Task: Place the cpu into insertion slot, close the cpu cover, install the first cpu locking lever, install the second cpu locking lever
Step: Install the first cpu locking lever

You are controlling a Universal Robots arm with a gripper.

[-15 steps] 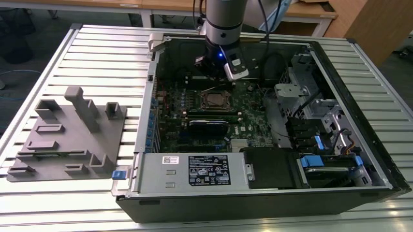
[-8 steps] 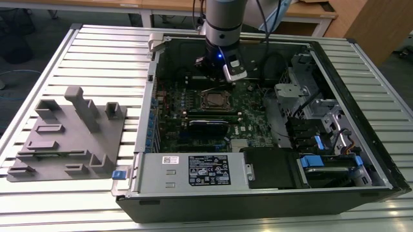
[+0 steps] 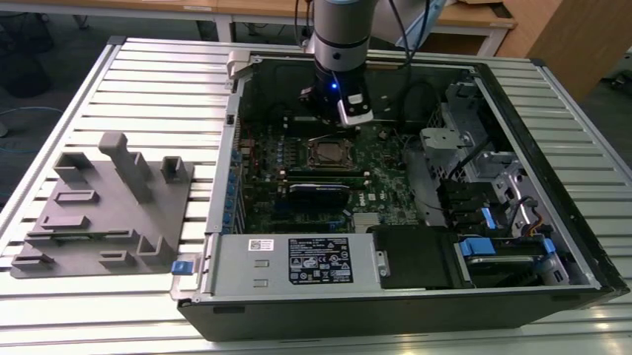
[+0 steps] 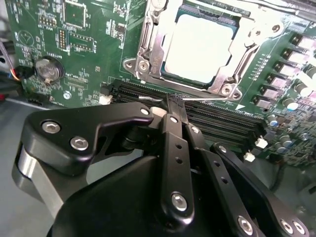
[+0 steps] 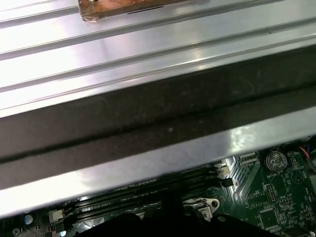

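Closest to me in the second wrist view is the black, jointed metal gripper [image 4: 174, 106]. Its two fingers are pressed together at the tips and I see nothing held between them. Just past the tips run the long black memory slots [image 4: 217, 118] on the green circuit board [image 4: 84, 44]. Beyond those, straight ahead of the fingers, is the small flat square cpu [image 4: 200, 47] with its pale metal top. It is seated in the dark square insertion slot [image 4: 222, 14], with the thin silvery cpu cover [image 4: 148, 49] lying flat around it. I judge the chip placed and the cover down, but I cannot tell how the locking levers sit.

In the exterior view the grey arm [image 3: 336, 37] drops nearly vertically from the upper middle of the frame into the open black computer case [image 3: 395, 310]. The gripper points down and has its fingertips down at the board. The socket sits just below it in the picture, a shade towards the exterior view's left, near the centre of the frame
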